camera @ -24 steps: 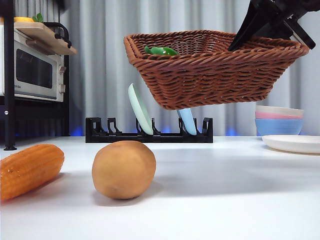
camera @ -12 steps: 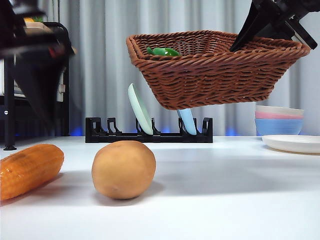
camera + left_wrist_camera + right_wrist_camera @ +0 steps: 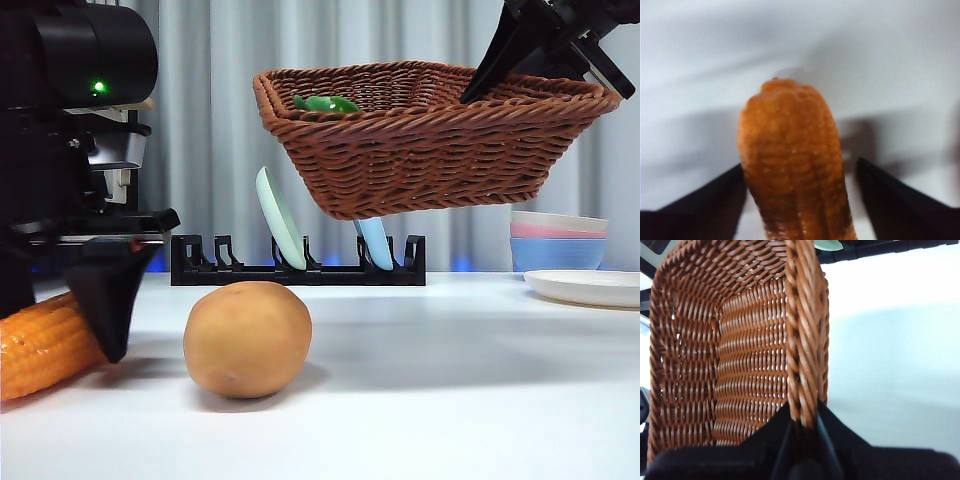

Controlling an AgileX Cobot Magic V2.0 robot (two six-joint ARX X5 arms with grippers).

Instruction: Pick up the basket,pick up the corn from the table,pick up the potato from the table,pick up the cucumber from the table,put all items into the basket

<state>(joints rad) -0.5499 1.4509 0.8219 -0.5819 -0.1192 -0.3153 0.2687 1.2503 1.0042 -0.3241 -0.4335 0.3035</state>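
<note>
My right gripper (image 3: pixel 478 82) is shut on the rim of the brown wicker basket (image 3: pixel 430 150) and holds it in the air above the table (image 3: pixel 450 380). The right wrist view shows its jaws (image 3: pixel 802 415) pinching the braided rim of the basket (image 3: pixel 740 365). The green cucumber (image 3: pixel 322 102) lies inside the basket. My left gripper (image 3: pixel 55 310) is down at the table's left, open, with a jaw on each side of the orange corn (image 3: pixel 40 350). The left wrist view shows the corn (image 3: pixel 790 160) between the jaws (image 3: pixel 800 170) with gaps on both sides. The tan potato (image 3: pixel 247 338) lies beside the corn.
A black dish rack (image 3: pixel 300 268) with two upright plates stands at the back under the basket. Stacked bowls (image 3: pixel 558 240) and a white plate (image 3: pixel 590 287) are at the back right.
My left arm has come down into view at the left and now straddles the corn. The basket shifted slightly and is now still.
</note>
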